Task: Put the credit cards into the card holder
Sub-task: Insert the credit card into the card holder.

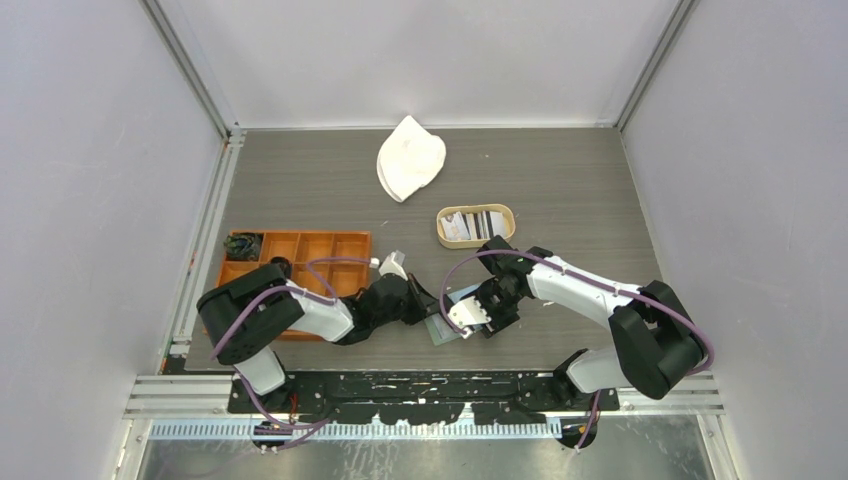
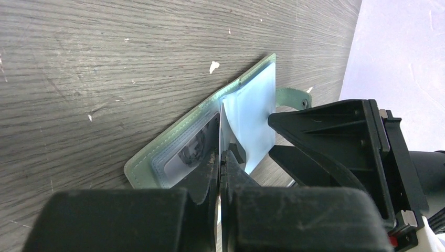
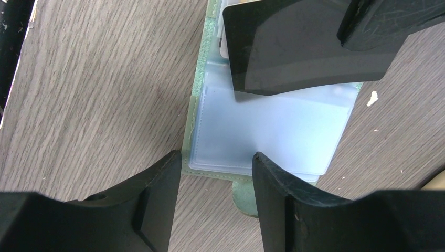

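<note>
The sage-green card holder [image 1: 440,328] lies open on the table between my two grippers. My left gripper [image 2: 221,155] is shut on a black credit card, holding it on edge over the holder; a printed card shows in the pocket [image 2: 183,152] beside it. My right gripper [image 3: 218,160] hovers open over the holder's near edge [image 3: 267,126], next to the snap tab [image 3: 244,197]. The black card's near edge is over a clear pocket sheet. More credit cards [image 1: 475,222] sit in the oval tray.
The oval tan tray [image 1: 476,243] stands behind the right gripper [image 1: 470,318]. An orange compartmented tray [image 1: 300,245] sits at the left, partly under the left arm. A white cloth [image 1: 410,158] lies at the back centre. Grey walls close in both sides.
</note>
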`<state>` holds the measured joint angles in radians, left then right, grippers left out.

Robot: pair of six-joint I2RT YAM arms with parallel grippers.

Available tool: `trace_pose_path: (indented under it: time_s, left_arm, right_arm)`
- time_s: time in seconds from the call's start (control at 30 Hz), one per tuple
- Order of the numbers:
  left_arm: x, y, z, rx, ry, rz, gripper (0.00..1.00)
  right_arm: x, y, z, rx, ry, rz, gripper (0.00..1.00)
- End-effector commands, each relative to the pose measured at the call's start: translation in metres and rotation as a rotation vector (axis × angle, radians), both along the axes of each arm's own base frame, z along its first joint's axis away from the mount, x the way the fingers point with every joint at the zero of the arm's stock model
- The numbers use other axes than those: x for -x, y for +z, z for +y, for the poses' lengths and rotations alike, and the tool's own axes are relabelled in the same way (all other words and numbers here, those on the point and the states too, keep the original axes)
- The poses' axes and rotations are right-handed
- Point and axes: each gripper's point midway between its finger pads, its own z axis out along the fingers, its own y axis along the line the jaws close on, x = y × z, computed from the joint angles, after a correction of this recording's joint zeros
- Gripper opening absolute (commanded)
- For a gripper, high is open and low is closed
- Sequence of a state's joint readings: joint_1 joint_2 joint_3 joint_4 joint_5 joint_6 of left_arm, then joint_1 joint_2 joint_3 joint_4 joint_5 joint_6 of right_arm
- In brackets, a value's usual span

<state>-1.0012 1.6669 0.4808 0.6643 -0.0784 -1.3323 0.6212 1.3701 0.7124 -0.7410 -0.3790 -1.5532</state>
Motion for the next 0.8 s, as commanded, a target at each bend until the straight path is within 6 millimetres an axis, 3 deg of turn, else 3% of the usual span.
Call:
trace_pose_path:
  time_s: [0.0,0.77]
  left_arm:
    - [0.002,-0.006,-0.001,-0.048,-0.006,0.035,0.0]
    - [0.007,-0.023,-0.021,0.063,-0.059,0.141,0.0]
  right_arm:
    - [-0.001,0.006,0.008,-0.037,0.004,-0.013,0.57]
    - [-0.005,0.007,0.01,-0.053,0.002,-0.041,0.61]
